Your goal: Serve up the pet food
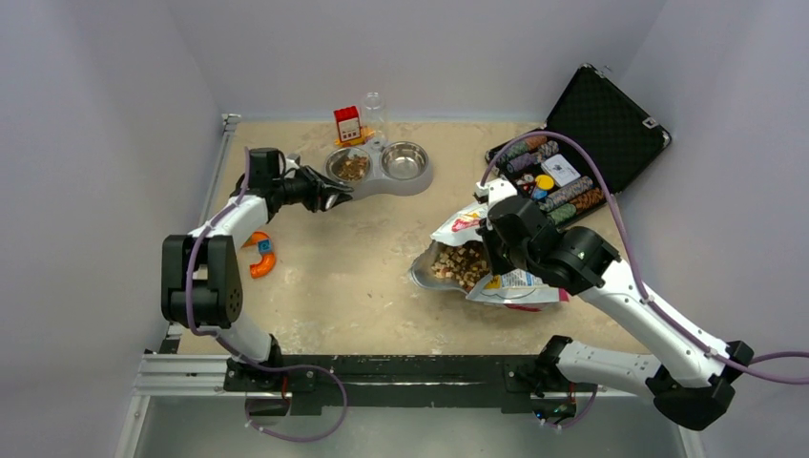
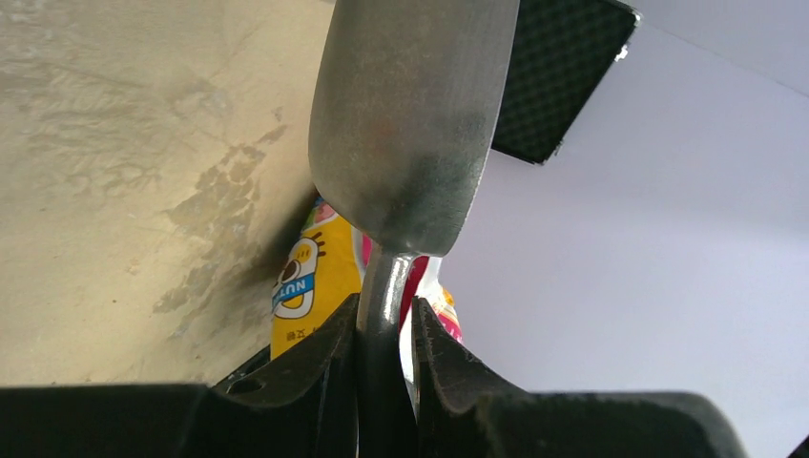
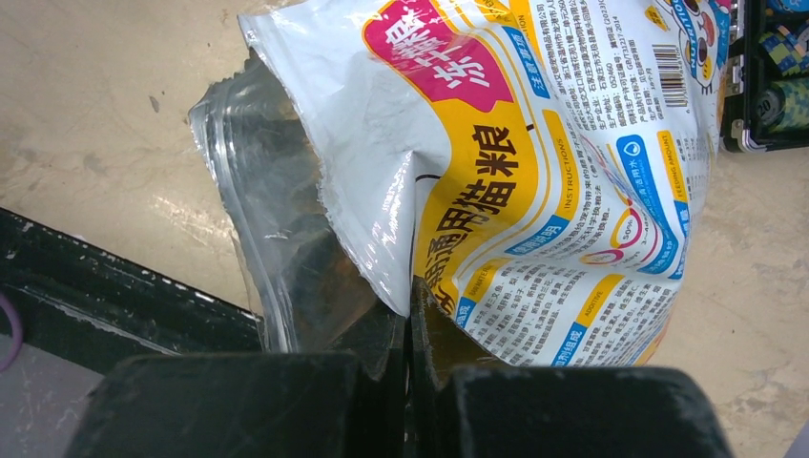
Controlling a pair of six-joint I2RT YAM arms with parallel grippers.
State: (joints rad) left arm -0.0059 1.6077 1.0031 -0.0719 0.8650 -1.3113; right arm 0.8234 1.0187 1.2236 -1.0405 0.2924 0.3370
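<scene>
I see the printed bag (image 1: pixel 520 284) lying open at four o'clock on the table (image 1: pixel 315 286), with the right gripper (image 3: pixel 410 315) pinched tight on its edge. The double bowl (image 1: pixel 420 179) sits at twelve, where the left gripper (image 2: pixel 386 324) narrowly clamps the handle of the metal scoop (image 2: pixel 410 124). Pet food (image 1: pixel 461 262) fills the bag's mouth and lies in the left bowl.

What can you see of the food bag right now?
The bag is glossy white-and-yellow printed plastic with a pink label and silvery lining. It lies crumpled on the table, right of centre, its mouth gaping leftward with brown kibble showing inside. The right fingers are pinched shut on its edge.
</scene>
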